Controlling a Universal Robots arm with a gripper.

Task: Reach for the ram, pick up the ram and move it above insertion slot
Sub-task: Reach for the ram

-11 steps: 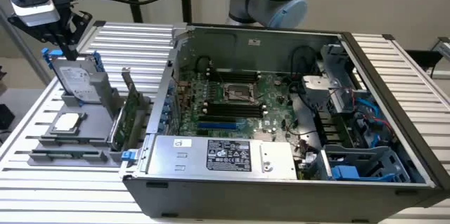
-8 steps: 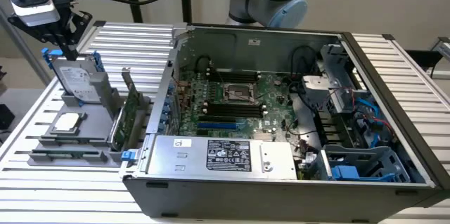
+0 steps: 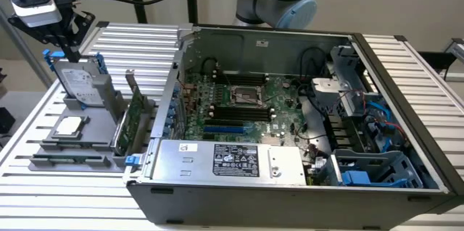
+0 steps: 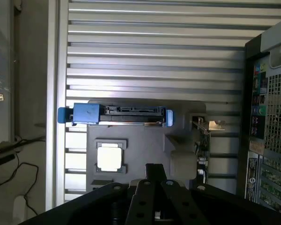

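The ram is a thin green strip lying flat in the front slot of the grey parts holder, at the exterior view's left. My gripper hangs well above and behind it, over the upright hard drive. Its fingers meet at one tip with nothing between them. In the wrist view the gripper points down over the holder, near the hard drive's top edge and the CPU. The motherboard's black memory slots sit inside the open case.
A wider green expansion card with a metal bracket stands upright between the holder and the computer case. The CPU lies in the holder behind the ram. A power supply lies along the case's front. Ribbed metal table surrounds everything.
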